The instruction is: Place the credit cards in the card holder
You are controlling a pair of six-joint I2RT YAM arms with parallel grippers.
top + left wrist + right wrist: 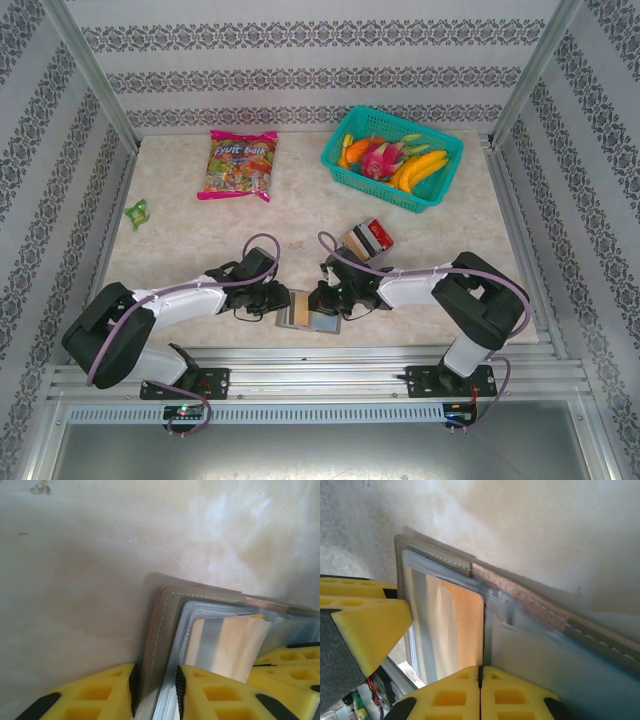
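Card holder [310, 318] was lying open flat down at 6 o'clock on the table [180, 250], right by the near edge, with both arms crowded onto it; left gripper [280, 300] came in from 9 o'clock of it and right gripper [322, 297] from about 1 o'clock. From the left wrist cam, the left gripper [156, 695] had its yellow fingers [100, 697] closed partway around the tan-stitched outer edge of the card holder [167, 630], but it wasn't pinching that flap. A tan-silver card [227, 645] sat in the pale inner panel. On the right wrist cam the right gripper [480, 692] had its jaws pressed fully together, seam sitting right at the 6 o'clock end of that card's [462, 625] edge; honestly couldn't tell if anything thin was caught in there. The rest of the credit cards [369, 239] were a little fanned stack at 1 o'clock from the holder, apart from it. Also around: green fruit basket [440, 175] at 1 o'clock, candy bag [238, 165] at 11, small green wrapper [137, 211] at 9.
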